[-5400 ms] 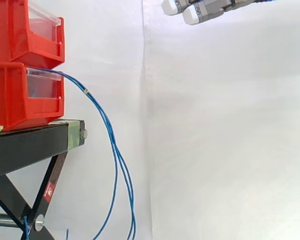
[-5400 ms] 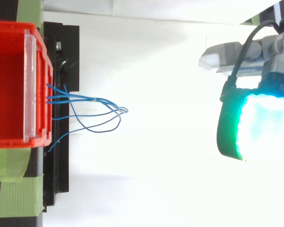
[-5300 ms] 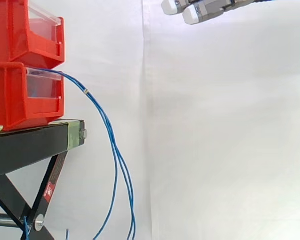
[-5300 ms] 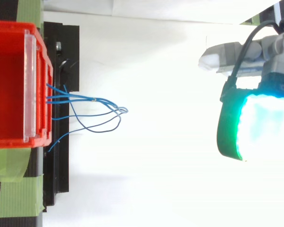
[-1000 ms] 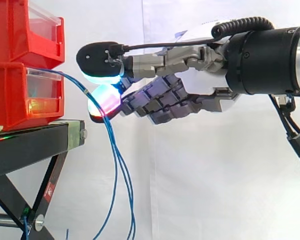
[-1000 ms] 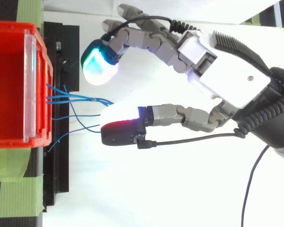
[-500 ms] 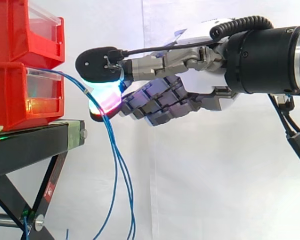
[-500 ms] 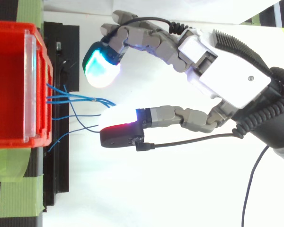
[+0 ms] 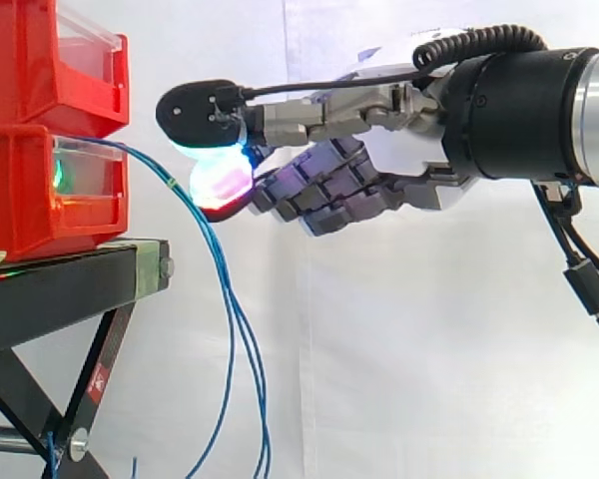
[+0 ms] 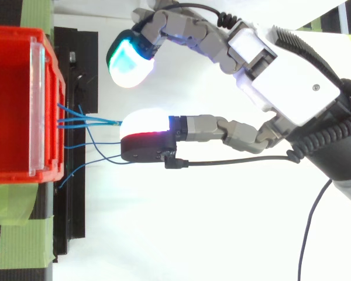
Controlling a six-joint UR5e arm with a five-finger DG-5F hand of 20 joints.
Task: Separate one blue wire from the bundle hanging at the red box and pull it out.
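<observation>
A bundle of thin blue wires (image 9: 225, 289) leaves the lower red box (image 9: 20, 200) and hangs down past the black stand (image 9: 60, 284). From above, the wires (image 10: 82, 123) fan out of the red box (image 10: 11, 105) and run under a red-glowing fingertip (image 10: 143, 140). My hand (image 9: 399, 150) reaches in from the right at box height. Its green-glowing fingertip (image 10: 131, 58) stands well apart from the red one, beside the wires. The remaining fingers are curled under the palm (image 10: 281, 76). Nothing is pinched between the pads.
A second red bin (image 9: 40, 60) is stacked on the lower box. Green tape (image 10: 23, 240) holds the stand's edge. A white curtain lies behind everything, with free room to the right of and below the hand.
Five seconds ago the hand was far up at the right; it has since come in to the wires. In the last second it rose slightly and the green fingertip swung further from the bundle.
</observation>
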